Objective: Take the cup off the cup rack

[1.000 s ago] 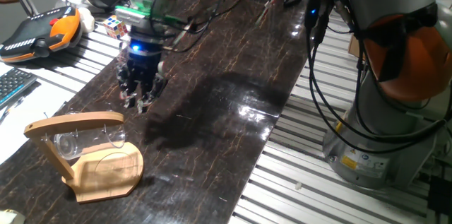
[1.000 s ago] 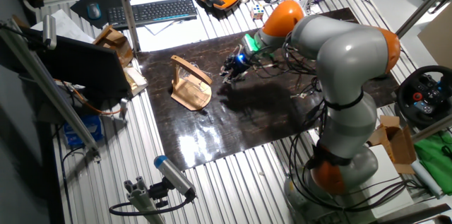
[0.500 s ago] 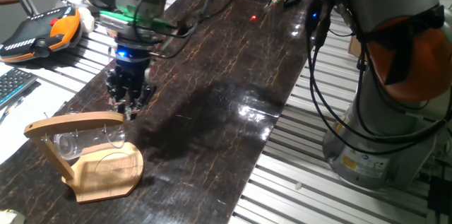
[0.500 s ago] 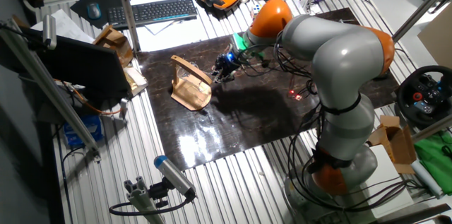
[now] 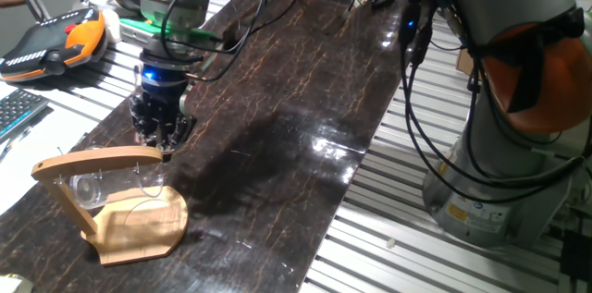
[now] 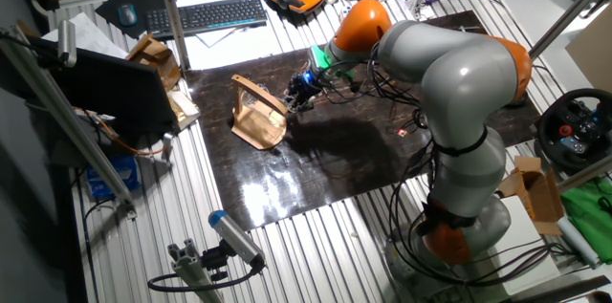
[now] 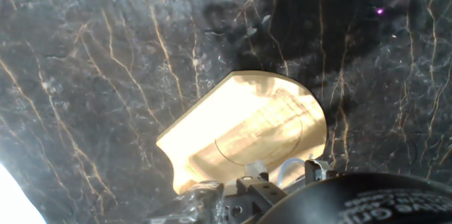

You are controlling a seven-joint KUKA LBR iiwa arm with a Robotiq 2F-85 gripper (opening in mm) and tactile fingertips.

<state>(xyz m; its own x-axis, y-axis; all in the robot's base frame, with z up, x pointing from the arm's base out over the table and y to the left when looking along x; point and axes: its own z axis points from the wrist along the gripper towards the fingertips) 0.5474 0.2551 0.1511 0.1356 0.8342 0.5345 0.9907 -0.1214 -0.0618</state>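
Wooden cup rack [image 5: 116,205] stands on dark marbled table [image 5: 305,99]; clear cup [image 5: 92,187] hangs under top bar, just below and beside gripper [image 5: 159,138]. Gripper fingers part open. Hand view: cup hard to make out, rack base cut off.

The arm rises from its grey and orange base at the table's edge, bends over at a large orange-capped joint, and reaches across the dark table top with its grey upper links. Its wrist points down at a slant, ringed by a green band and a small blue light, with black cables looping off it. The end effector [image 5: 157,140] [image 6: 293,104] hangs below the wrist, dark fingers [image 5: 148,135] aimed at the table and part open. It holds nothing visible. In the hand view a black housing at the lower edge shows.
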